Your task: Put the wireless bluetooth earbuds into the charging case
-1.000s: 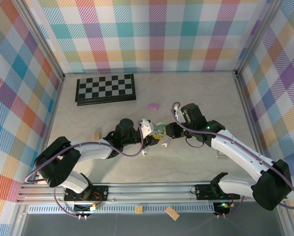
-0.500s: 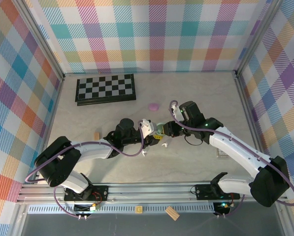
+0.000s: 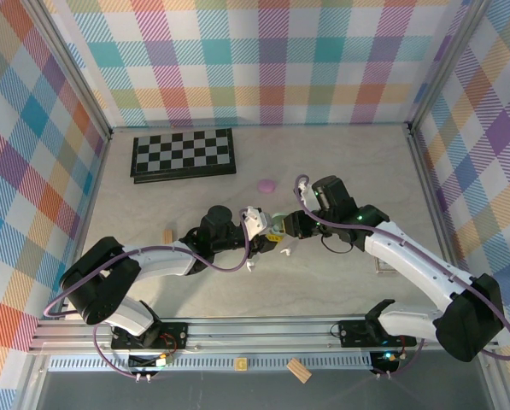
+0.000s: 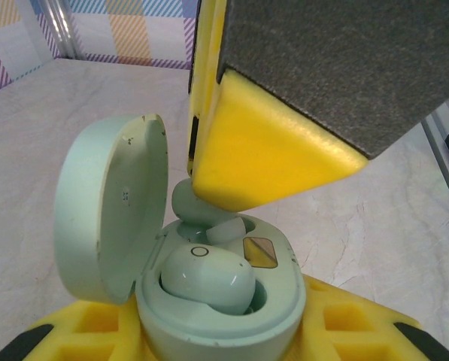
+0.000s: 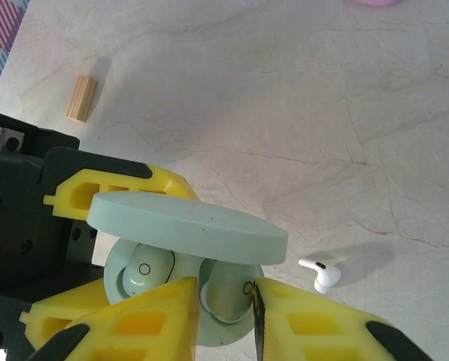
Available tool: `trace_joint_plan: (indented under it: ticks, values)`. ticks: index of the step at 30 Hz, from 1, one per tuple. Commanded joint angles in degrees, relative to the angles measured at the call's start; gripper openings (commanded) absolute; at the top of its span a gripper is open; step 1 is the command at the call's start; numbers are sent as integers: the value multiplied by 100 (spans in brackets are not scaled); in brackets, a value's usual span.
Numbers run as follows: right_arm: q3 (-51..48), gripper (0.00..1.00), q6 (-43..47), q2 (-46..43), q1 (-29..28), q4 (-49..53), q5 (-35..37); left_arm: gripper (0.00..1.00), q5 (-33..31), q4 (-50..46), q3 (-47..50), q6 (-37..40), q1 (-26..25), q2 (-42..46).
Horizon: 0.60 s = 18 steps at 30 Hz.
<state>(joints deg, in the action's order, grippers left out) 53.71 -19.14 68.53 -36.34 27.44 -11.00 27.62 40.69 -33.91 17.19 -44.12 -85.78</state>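
From above, the two arms meet in the middle of the frame. The left gripper (image 3: 259, 239) holds the little green case (image 3: 274, 225), and the right gripper (image 3: 286, 229) pokes at it from the right. A white earbud (image 3: 284, 251) lies on the table (image 3: 340, 154) just below them. A purple case (image 3: 266, 184) sits a bit higher up. A checkerboard (image 3: 184, 154) is at the upper left, and a wooden block (image 3: 167, 234) is to the left. In the left wrist view, the green case is at the bottom middle, pinched between the left gripper's yellow fingers (image 4: 359, 335). Its lid (image 4: 107, 210) is flipped up on the left. One green earbud (image 4: 207, 277) sits snug in its hole. A second green earbud (image 4: 196, 204) is behind it, partly in its hole, with a yellow finger of the right gripper on top of it. In the right wrist view, at the bottom, the right gripper's fingers are nearly together with a thin gap. The second green earbud is right at that gap. I cannot tell if they pinch it or only touch it. The earbuds look very light, hard, smooth and slippery, so one could pop away. I think it is best to hold one by its round head and push it in softly, stem first. The green case looks light too, so its sides need a firm hold.
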Motion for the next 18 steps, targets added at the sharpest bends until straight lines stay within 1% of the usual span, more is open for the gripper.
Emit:
trace_joint_plan:
  ticks: [1, 13, 18]
  values:
    - [115, 25, 220, 20, -22, 180, 8, 29, 163, 363, -90, -67, -54, 100]
    - [279, 21, 594, -83, -32, 553, 199, 29, 166, 412, -116, -90, -45, 88]
    - [363, 21, 682, -39, -44, 565, -22, 29, 219, 438, -133, -113, -48, 44]
